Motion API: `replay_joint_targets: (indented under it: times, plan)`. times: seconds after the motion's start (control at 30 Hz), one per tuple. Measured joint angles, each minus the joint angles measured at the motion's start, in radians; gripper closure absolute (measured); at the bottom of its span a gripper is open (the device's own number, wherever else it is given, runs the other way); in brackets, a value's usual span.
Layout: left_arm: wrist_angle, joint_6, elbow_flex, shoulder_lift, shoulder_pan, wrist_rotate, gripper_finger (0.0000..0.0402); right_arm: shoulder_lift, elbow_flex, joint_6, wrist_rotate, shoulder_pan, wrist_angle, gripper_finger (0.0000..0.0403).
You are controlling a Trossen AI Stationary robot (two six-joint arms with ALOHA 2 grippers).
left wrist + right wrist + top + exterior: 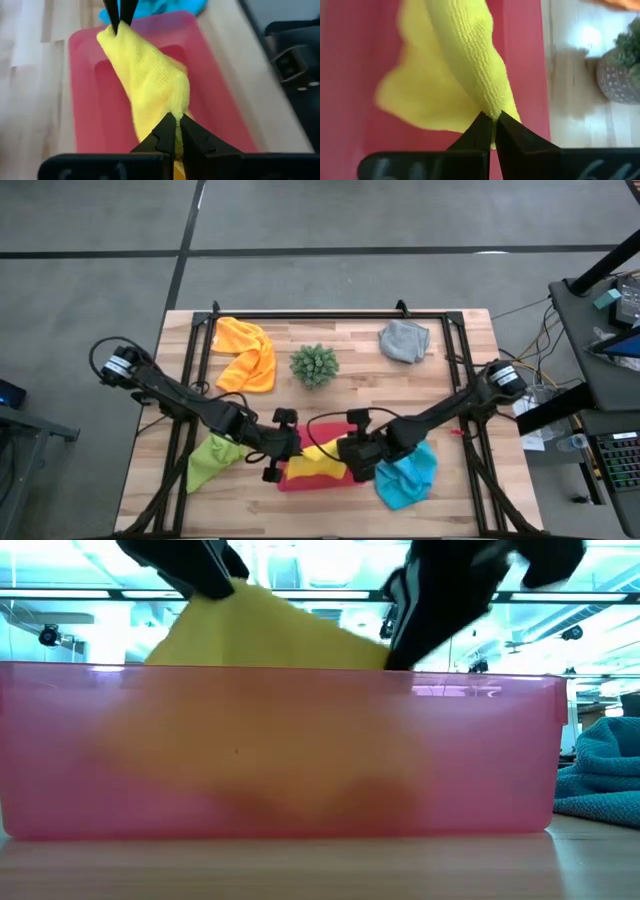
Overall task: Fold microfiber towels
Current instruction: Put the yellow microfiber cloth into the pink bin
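A: Both arms are over the pink tray [300,478] at the bench's [440,395] near edge. Left end effector [287,452] is pinching one corner of the yellow towel [322,458], fingers pressed together on the fabric. Its wrist view shows the pinch [174,129] clearly.

B: The right end effector [348,457] is closed on the opposite end of the same towel [470,60], fingers [510,131] meeting on the cloth. The left wrist view catches it from across the tray, tips [120,15] nipped on the far corner.

A: From the low view, the yellow towel [265,635] is lifted above the tray wall [300,750] and stretched between the two arms, sagging towards the tray floor.

B: Others: lime green towel [212,458] crumpled near the bench's near-left corner, just beside the tray. Light blue towel [408,477] bunched just beside the tray's right end, under the right arm; the low view shows it [602,772] too.

A: Orange towel [247,352] loosely heaped toward the far-left corner. Grey towel [404,341] bunched toward the far-right corner. Small spiky green plant [314,364] between them, well apart from the tray; the right wrist view shows its speckled pot [620,75].
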Motion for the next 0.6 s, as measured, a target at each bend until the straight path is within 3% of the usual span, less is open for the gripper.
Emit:
replay_joint_targets:
  times: [0.3, 0.6]
  plan:
    - [0.035, -0.162, 0.021, -0.072, -0.013, 0.103, 0.0402, -0.099, 0.036, -0.026, -0.207, 0.058, -0.001, 0.0394]
    - [0.201, -0.357, -0.010, -0.052, -0.016, 0.173, 0.0401, -0.110, 0.037, -0.059, -0.266, 0.061, -0.002, 0.0394]
